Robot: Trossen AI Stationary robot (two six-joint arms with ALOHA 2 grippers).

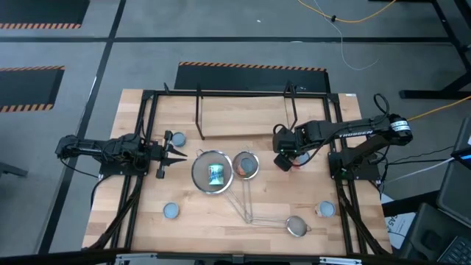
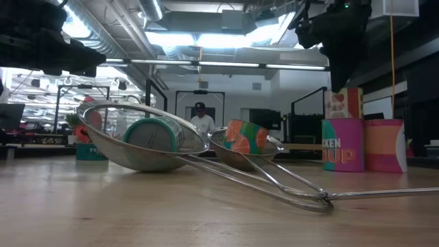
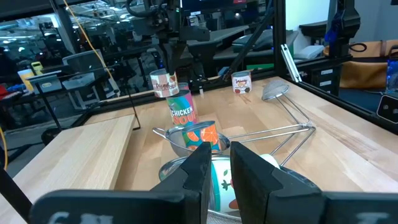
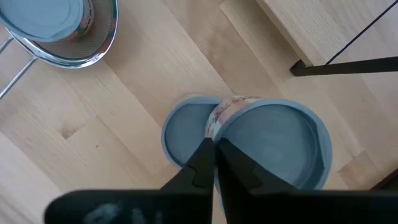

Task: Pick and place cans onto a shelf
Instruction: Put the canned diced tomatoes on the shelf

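Right wrist view looks straight down past the right gripper (image 4: 214,163), its fingers shut on the rim of a can and holding it up, onto another can standing on the table below. The shelf (image 1: 243,110) lies just beyond them. The left gripper (image 1: 175,153) waits, slightly parted, beside the large strainer (image 1: 213,171).

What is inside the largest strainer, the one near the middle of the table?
Inside the largest strainer lies one can on its side, with a green and blue label. From the low view only its teal end shows through the mesh; whether anything lies under the can cannot be seen.
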